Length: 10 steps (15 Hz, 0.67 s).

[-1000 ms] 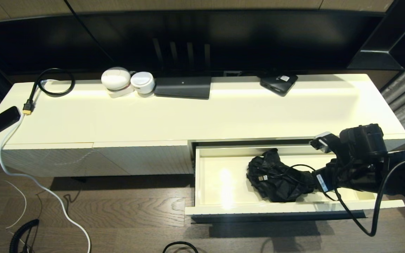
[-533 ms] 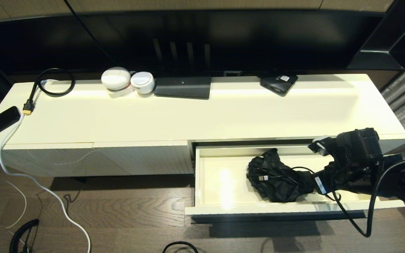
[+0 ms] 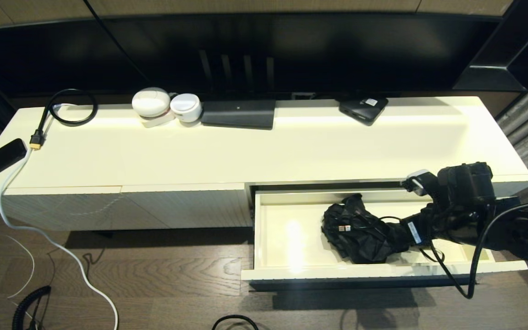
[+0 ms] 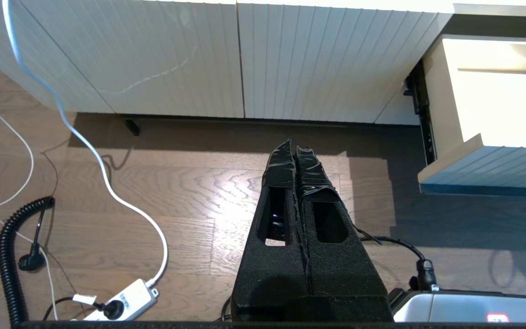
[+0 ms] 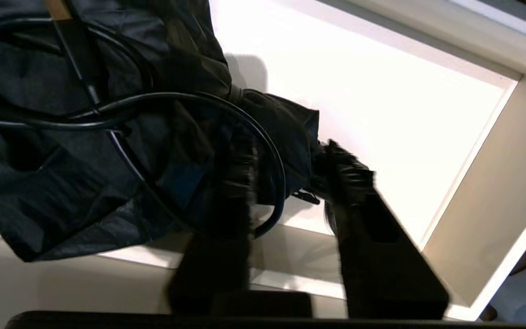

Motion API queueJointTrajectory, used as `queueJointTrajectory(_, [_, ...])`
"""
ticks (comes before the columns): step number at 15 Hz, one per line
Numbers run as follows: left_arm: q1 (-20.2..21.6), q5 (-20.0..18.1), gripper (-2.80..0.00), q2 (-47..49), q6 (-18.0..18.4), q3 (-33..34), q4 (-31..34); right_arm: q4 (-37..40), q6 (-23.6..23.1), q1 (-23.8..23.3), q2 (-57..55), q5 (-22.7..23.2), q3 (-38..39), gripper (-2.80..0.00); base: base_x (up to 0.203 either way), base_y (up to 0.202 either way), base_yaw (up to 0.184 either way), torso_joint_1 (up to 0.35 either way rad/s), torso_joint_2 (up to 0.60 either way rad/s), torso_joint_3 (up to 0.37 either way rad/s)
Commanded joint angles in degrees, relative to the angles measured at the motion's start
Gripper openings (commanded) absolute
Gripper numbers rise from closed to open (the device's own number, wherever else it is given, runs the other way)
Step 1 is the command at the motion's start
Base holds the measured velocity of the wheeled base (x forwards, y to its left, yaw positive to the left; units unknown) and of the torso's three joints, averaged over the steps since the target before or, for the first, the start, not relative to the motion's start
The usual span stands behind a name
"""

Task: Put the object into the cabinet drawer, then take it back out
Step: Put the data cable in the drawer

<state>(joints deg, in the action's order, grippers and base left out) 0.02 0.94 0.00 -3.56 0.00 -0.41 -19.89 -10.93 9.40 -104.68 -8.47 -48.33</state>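
The right pincer reaches from the right into the open cabinet drawer, its tips at the edge of the single object, a crumpled black bag wrapped with thin cable, lying on the drawer floor. So the object is in the drawer; whether this is the release or the start of taking it back out cannot be told, and the removal is left to do. One drawer is open, beside two closed ribbed panels.

In the left wrist view, the left pincer hangs parked over the wooden floor, fingers pressed together and gripping nothing.

In the right wrist view, two fingers stand spread, straddling a fold of the bag, not yet clamped.
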Motion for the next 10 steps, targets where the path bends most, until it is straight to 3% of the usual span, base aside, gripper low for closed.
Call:
queueJointTrajectory(1, [-0.01,0.03,-2.80,0.00,-0.04,0.00,-0.02,-0.32,-0.05,0.09,-0.78,-0.05,0.16,0.00,0.000,0.000,0.000,0.000,0.00,0.000])
queueJointTrajectory(7, [0.06,0.03,-2.80,0.00,-0.04,0.00,-0.02,-0.29,-0.52,0.09,6.92,0.07,-1.17,0.00,0.000,0.000,0.000,0.000,0.00,0.000])
queueJointTrajectory(10, [0.05,0.03,-2.80,0.00,-0.04,0.00,-0.03,2.11,-6.02,0.09,15.32,0.36,-0.01,0.00,0.000,0.000,0.000,0.000,0.00,0.000])
